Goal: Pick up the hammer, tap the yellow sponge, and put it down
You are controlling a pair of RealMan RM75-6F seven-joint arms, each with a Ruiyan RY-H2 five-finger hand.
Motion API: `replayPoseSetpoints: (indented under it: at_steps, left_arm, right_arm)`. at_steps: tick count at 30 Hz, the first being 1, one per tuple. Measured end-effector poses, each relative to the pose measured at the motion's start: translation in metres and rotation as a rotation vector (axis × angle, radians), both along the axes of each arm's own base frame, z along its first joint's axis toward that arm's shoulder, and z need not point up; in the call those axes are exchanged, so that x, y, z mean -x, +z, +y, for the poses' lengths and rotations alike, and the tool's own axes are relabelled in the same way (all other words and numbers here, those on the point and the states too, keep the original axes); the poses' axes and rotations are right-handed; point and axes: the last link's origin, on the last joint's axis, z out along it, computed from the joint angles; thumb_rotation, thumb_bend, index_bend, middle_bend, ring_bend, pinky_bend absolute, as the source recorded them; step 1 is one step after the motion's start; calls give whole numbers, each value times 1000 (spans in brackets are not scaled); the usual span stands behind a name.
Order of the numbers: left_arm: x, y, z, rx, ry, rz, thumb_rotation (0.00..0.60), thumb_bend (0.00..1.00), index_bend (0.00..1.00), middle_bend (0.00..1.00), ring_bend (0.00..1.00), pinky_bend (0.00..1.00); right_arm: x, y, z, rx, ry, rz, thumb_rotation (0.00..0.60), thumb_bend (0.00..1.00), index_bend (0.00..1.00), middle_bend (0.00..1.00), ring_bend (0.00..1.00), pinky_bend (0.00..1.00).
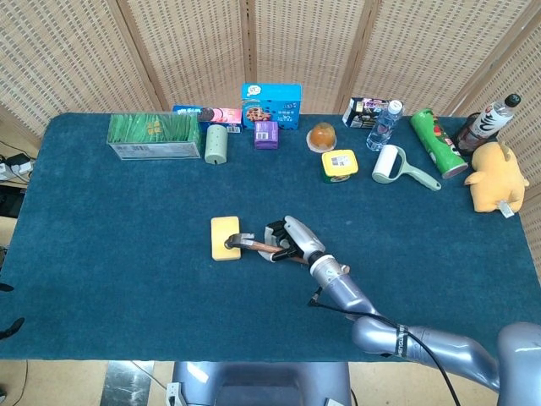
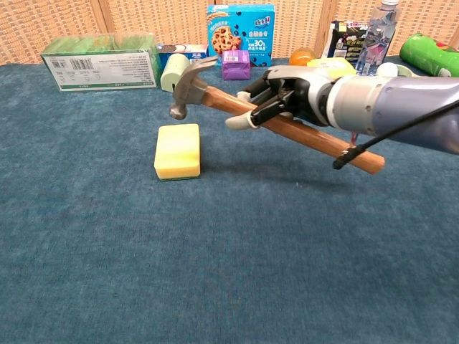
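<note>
My right hand [image 1: 292, 239] [image 2: 287, 93] grips the wooden handle of the hammer [image 2: 237, 107] near its head and holds it up off the table. The steel hammer head [image 1: 237, 243] [image 2: 188, 84] hangs above the right part of the yellow sponge [image 1: 223, 237] [image 2: 177, 150], with a gap between them in the chest view. The handle slopes down to the right behind the hand. The sponge lies flat on the blue cloth. My left hand's fingertips show at the left edge of the head view.
Along the far edge stand a green box [image 1: 153, 135], a cookie box [image 1: 271, 104], a purple box [image 1: 265, 134], a yellow-lidded jar [image 1: 339, 165], a water bottle [image 1: 382, 124], a lint roller [image 1: 397, 167], a green can [image 1: 436, 140] and a yellow plush toy [image 1: 494, 179].
</note>
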Motion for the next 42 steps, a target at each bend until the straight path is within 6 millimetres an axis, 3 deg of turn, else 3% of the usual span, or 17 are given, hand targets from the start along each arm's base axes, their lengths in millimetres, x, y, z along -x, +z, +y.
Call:
replayPoseSetpoints:
  at_steps: [9, 20, 24, 32, 42]
  left_arm:
    - [9, 4, -4, -5, 36, 6, 600, 224, 333, 182, 72, 133]
    - [12, 2, -2, 0, 42, 1, 600, 225, 333, 182, 72, 133]
    - [13, 2, -1, 1, 43, 1, 600, 225, 332, 182, 73, 133]
    - [7, -5, 6, 23, 16, -6, 600, 224, 332, 182, 72, 133]
    - [4, -5, 6, 28, 15, -2, 600, 225, 332, 182, 72, 133]
  right_arm:
    - [-9, -14, -14, 55, 52, 111, 600, 374, 861, 1000, 1000, 1000]
    - [-19, -40, -19, 107, 222, 493, 600, 372, 861, 1000, 1000, 1000]
    - [-23, -44, -20, 112, 203, 573, 600, 373, 861, 1000, 1000, 1000]
    - [-44, -13, -16, 45, 112, 362, 600, 373, 861, 1000, 1000, 1000]
    - [-42, 4, -12, -104, 10, 118, 600, 373, 861, 1000, 1000, 1000]
